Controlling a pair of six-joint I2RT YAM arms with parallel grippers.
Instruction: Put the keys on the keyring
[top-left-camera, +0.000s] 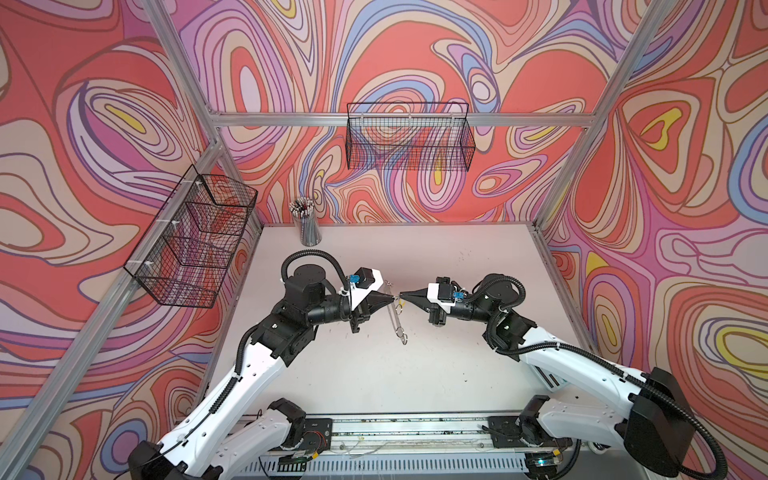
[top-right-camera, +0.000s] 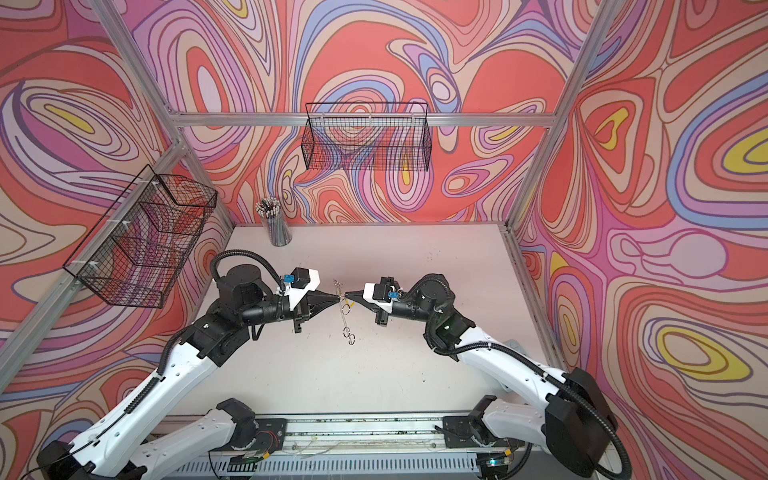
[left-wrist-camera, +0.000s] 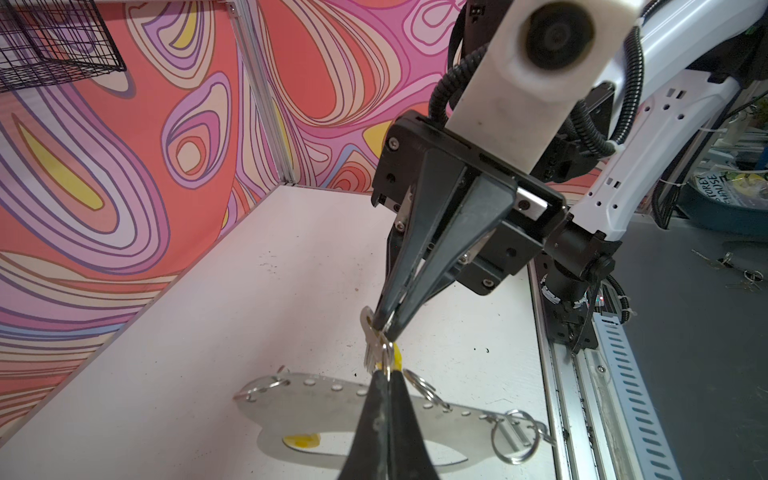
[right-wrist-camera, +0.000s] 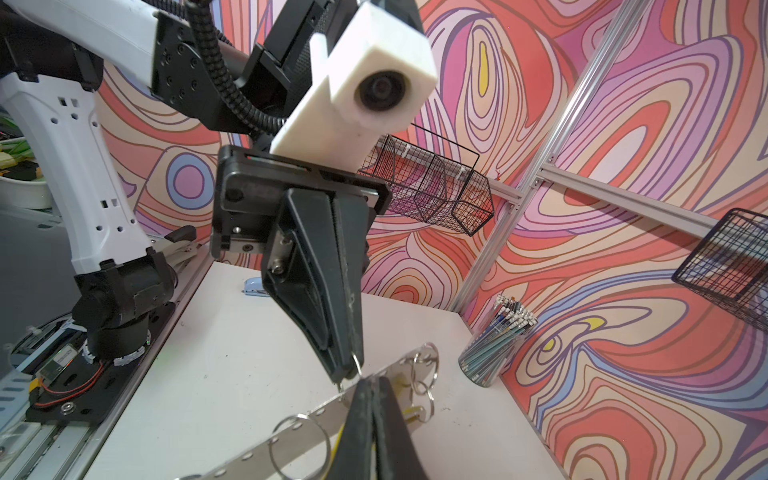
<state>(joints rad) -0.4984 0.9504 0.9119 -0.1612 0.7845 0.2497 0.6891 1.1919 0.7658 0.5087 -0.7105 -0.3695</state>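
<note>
My two grippers meet tip to tip above the middle of the table, left gripper (top-left-camera: 392, 298) (top-right-camera: 337, 296) and right gripper (top-left-camera: 401, 296) (top-right-camera: 347, 296). In the left wrist view my left gripper (left-wrist-camera: 386, 370) is shut on a small ring that carries a silver key (left-wrist-camera: 369, 347) and a yellow tag (left-wrist-camera: 397, 358). The right gripper (left-wrist-camera: 383, 325) pinches the key's head. In the right wrist view the right gripper (right-wrist-camera: 368, 380) is shut, facing the left gripper (right-wrist-camera: 348, 371). The keyring (left-wrist-camera: 316, 399) (right-wrist-camera: 291, 428) (top-left-camera: 397, 322) (top-right-camera: 344, 320) hangs in the air below them, with several wire rings (left-wrist-camera: 513, 436) along one edge.
A cup of pencils (top-left-camera: 306, 226) stands at the back left of the table. Black wire baskets hang on the back wall (top-left-camera: 409, 137) and the left wall (top-left-camera: 195, 241). A small light-blue object (right-wrist-camera: 253, 286) lies by the left arm's base. A metal rail (top-left-camera: 407, 432) runs along the front.
</note>
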